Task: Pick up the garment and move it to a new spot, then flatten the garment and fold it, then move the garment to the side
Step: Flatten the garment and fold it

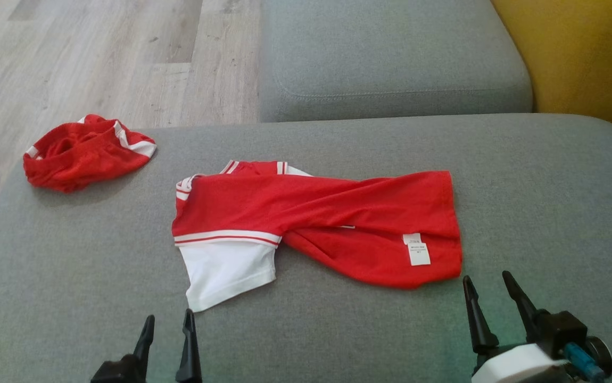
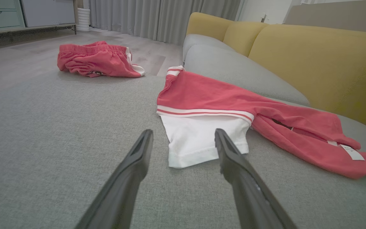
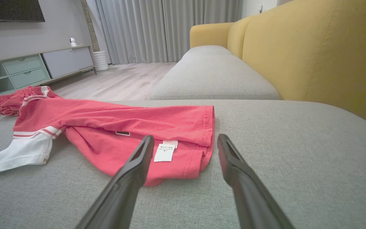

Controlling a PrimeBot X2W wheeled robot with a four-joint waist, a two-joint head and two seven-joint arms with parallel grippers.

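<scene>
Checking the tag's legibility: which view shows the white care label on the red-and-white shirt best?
Right wrist view: the white care label lies near and large, just past the right gripper. Head view shows it small; left wrist view, skewed at the right edge.

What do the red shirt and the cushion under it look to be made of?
Red shirt: soft matte knit, perhaps cotton or a blend; it lies in loose, limp folds and carries a sewn care label. Cushion: grey woven upholstery, matte, with a fine flecked weave.
</scene>
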